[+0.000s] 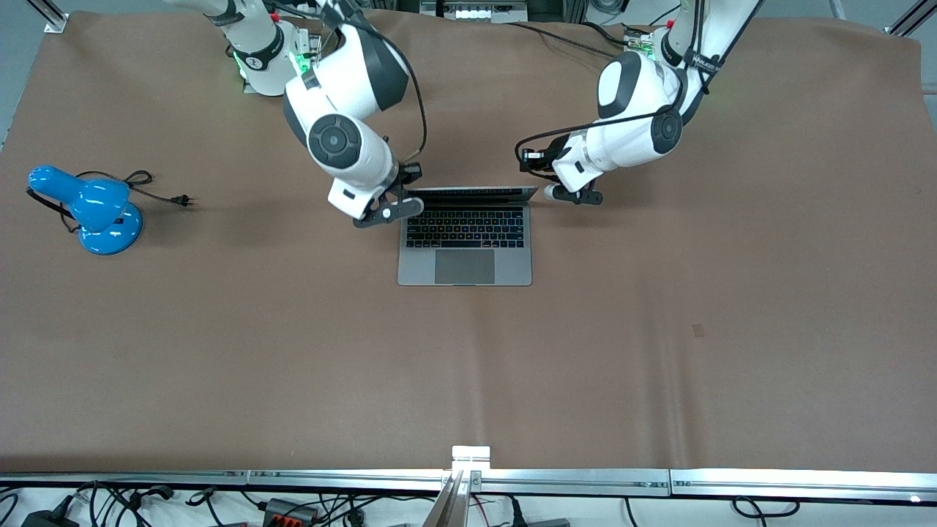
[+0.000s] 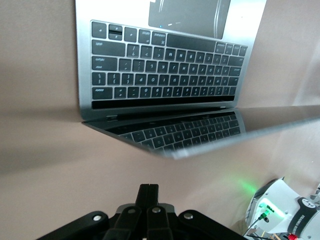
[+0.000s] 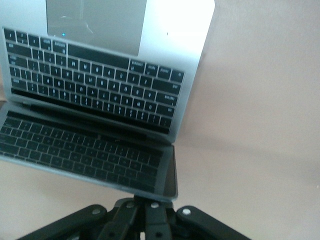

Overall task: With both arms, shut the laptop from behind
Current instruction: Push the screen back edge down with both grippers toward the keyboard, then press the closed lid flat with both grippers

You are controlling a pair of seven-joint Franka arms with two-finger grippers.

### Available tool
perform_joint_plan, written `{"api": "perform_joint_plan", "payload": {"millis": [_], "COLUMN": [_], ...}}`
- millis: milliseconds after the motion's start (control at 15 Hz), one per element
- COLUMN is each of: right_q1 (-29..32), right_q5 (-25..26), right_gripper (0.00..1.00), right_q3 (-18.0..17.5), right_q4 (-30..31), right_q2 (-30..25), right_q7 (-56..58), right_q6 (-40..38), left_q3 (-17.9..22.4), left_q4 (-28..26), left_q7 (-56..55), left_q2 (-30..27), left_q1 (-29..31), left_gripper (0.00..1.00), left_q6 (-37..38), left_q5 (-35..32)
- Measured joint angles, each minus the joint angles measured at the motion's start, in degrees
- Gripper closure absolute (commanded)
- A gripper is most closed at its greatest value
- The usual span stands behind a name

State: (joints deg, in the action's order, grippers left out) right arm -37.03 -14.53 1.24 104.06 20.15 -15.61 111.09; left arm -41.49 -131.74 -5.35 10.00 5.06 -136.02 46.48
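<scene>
- Sitting mid-table, the laptop (image 1: 465, 234) lay with its trackpad toward the front camera and its hinge toward the robots' bases; the screen was tipped up, the keyboard mirrored in its glass in both wrist views, so the closing looked barely begun.
- Right gripper (image 1: 399, 208) hung at the lid corner toward the right arm's end of the table; its fingers looked pressed together in the right wrist view, nothing between them, their tips right by the lid's top edge (image 3: 170, 192); whether they touched it, I could not tell.
- Left gripper (image 1: 578, 196) sat just beside the lid corner at the left arm's end, well above the cloth; its fingers (image 2: 148, 196) were together too, holding nothing, and apart from the lid by a strip of bare table.
- Closed fingers made sense as I judged it; a blunt tip pushes a thin lid better than a spread pair.
- One arm per corner from the hinge side should keep the push even; the lid would drop toward the camera without twisting.
- Blue desk lamp (image 1: 95, 212) stood well apart, near the right arm's end, out of play.
</scene>
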Motion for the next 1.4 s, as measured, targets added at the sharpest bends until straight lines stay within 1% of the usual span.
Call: {"api": "perform_joint_plan", "payload": {"millis": [133,333,533,667,733,867,1067,1200,1400], "right_q1": [0.2,0.3,0.4,0.4,0.4,0.4,0.4,0.4,0.4], "right_q5": [0.0,0.0,0.0,0.0,0.0,0.1,0.1,0.3,1.2], "right_gripper": [1.0,1.0,1.0,1.0,1.0,1.0,1.0,1.0,1.0], "right_q3": [0.7,1.7,2.4,2.5,2.5,2.6,3.0,3.2,3.2], "right_q4": [-2.9,-7.3,-10.6,-11.3,-11.5,-11.5,-11.6,-11.7,-11.9], "right_q2": [3.1,8.6,13.5,15.5,16.4,18.1,20.4,21.3,21.5], "right_q7": [0.0,0.0,0.0,0.0,0.0,0.0,0.0,0.0,0.0], "right_q6": [0.1,0.5,3.0,5.2,6.3,8.9,11.5,12.0,12.0], "left_q3": [0.1,0.9,2.4,4.4,6.2,10.7,16.4,18.6,19.2], "left_q4": [1.8,4.8,7.5,9.4,10.1,11.0,13.1,14.6,15.5], "left_q7": [-0.1,-0.3,-0.3,-0.3,-0.6,-1.8,-3.1,-3.3,-3.3], "left_q2": [1.8,6.1,12.0,15.7,17.2,19.6,22.1,23.3,23.7], "left_q1": [0.0,0.1,0.1,-0.7,-2.1,-6.9,-14.4,-16.8,-17.4], "left_gripper": [1.0,1.0,1.0,1.0,1.0,1.0,1.0,1.0,1.0], "left_q6": [-0.7,-3.4,-6.5,-7.0,-7.7,-9.1,-10.6,-11.1,-11.1], "left_q5": [0.0,-0.3,-4.6,-7.1,-8.3,-10.0,-10.4,-10.5,-10.5]}}
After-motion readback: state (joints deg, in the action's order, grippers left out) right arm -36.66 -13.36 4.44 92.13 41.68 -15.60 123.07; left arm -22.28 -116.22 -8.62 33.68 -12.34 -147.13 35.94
